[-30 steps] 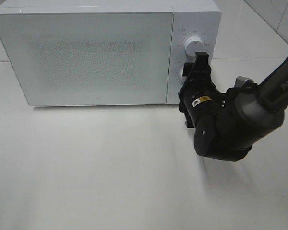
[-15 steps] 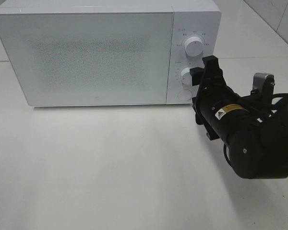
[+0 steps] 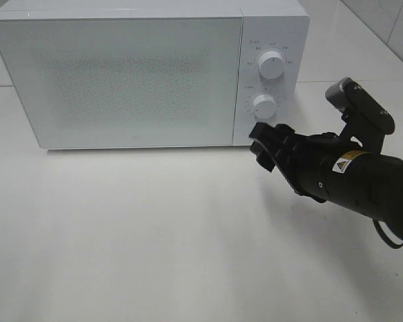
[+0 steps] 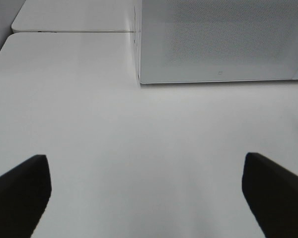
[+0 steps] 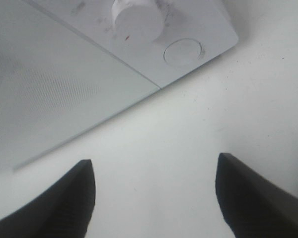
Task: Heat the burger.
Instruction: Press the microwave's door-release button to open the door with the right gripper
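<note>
Pulled off the lower knob (image 3: 264, 104), right gripper (image 3: 261, 145) hovers by the microwave (image 3: 121, 80), jaws spread; left gripper (image 4: 146, 196) spread too.

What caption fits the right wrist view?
Right hand, open and empty, facing the closed microwave near its lower knob and round button.

No readable words or numbers. Yellow label (image 3: 340, 163) with a black triangle warning sign on the black arm housing behind the right gripper (image 3: 260, 146); its print is too small to read. Tiny printed marks ring the upper knob (image 3: 272, 66) and lower knob (image 3: 264, 104) on the microwave (image 3: 121, 74) panel, illegible. Small mark (image 4: 220, 73) low on the door, unreadable.
</note>
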Controlling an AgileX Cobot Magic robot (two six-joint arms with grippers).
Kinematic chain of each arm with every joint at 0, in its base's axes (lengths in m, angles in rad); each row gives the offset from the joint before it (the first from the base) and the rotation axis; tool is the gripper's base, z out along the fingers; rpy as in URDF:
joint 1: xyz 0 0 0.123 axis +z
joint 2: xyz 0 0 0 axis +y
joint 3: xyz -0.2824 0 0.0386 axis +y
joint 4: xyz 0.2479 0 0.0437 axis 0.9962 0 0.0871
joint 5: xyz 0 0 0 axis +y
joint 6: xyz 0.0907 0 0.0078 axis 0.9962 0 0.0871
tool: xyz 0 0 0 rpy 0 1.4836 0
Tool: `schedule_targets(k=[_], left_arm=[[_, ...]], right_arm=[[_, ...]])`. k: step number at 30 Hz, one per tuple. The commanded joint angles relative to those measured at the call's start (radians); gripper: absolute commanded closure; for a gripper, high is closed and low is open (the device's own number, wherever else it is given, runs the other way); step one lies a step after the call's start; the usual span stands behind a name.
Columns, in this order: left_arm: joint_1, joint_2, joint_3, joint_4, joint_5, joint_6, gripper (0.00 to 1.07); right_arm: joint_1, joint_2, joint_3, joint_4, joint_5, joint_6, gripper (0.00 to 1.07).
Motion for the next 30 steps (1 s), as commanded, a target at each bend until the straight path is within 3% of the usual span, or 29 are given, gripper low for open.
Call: schedule_targets(k=[1, 7, 12, 22, 30], left_arm=[[0.006, -0.021, 0.003, -0.008, -0.007, 0.0, 0.06], [0.006, -0.021, 0.003, -0.008, -0.007, 0.0, 0.06], [0.006, -0.021, 0.003, -0.008, -0.007, 0.0, 0.06], [0.006, -0.021, 0.003, -0.008, -0.007, 0.0, 0.06], [0.006, -0.021, 0.003, -0.008, -0.007, 0.0, 0.06]], right_arm=[[-0.008, -0.078, -0.001, -0.015, 0.152, -0.267, 0.43], [-0.008, -0.246, -0.001, -0.015, 0.402, -0.557, 0.43], [-0.008, -0.382, -0.001, -0.015, 0.617, -0.646, 0.43], [-0.008, -0.584, -0.001, -0.119, 0.931, -0.608, 0.43], [-0.008, -0.785, -0.001, -0.338, 1.125, -0.386, 0.43]])
